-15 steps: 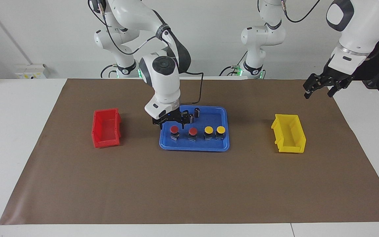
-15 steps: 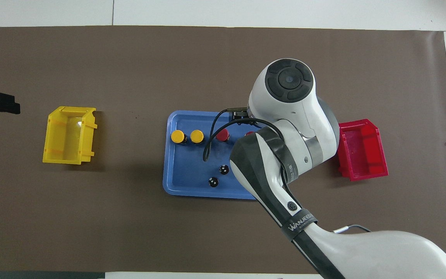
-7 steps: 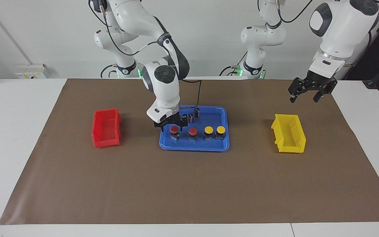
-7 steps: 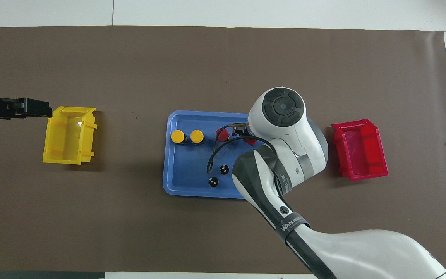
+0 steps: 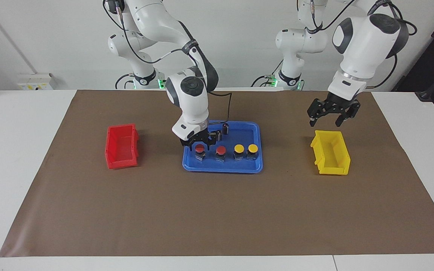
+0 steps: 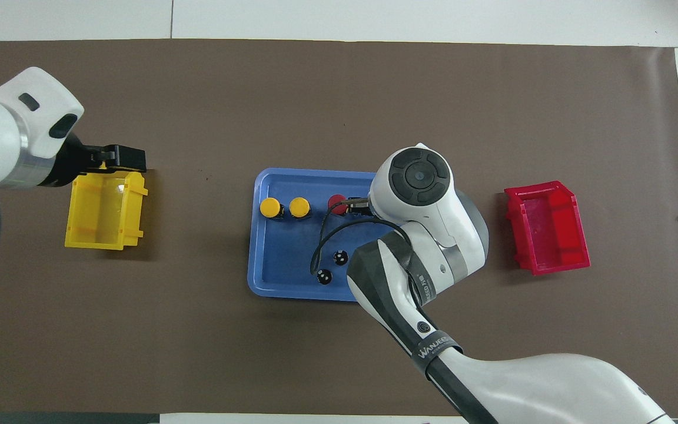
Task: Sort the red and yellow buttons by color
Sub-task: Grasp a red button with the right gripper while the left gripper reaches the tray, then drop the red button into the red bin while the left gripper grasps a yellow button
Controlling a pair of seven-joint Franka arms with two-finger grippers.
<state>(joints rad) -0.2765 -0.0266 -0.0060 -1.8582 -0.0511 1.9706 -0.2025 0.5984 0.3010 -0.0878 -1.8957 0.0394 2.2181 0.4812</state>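
Four buttons stand in a row in the blue tray [image 5: 256,167]: two red buttons [image 5: 200,149] [image 5: 220,151] and two yellow buttons [image 5: 239,148] [image 5: 253,147]. My right gripper [image 5: 200,144] is down around the red button at the right arm's end of the row; whether it grips that button I cannot tell. From overhead, that button is hidden under the right wrist, while the other red button [image 6: 337,203] and the yellow buttons [image 6: 270,207] [image 6: 299,206] show. My left gripper [image 5: 325,121] hangs open and empty over the yellow bin [image 5: 330,157].
A red bin [image 5: 121,146] sits toward the right arm's end of the brown mat. Two dark capless cylinders [image 6: 341,257] [image 6: 324,276] stand in the tray, nearer to the robots than the buttons. A black cable [image 6: 322,238] loops from the right wrist over the tray.
The left arm has swung in from the table's end to above the yellow bin. The right gripper has sunk lower onto the red button.
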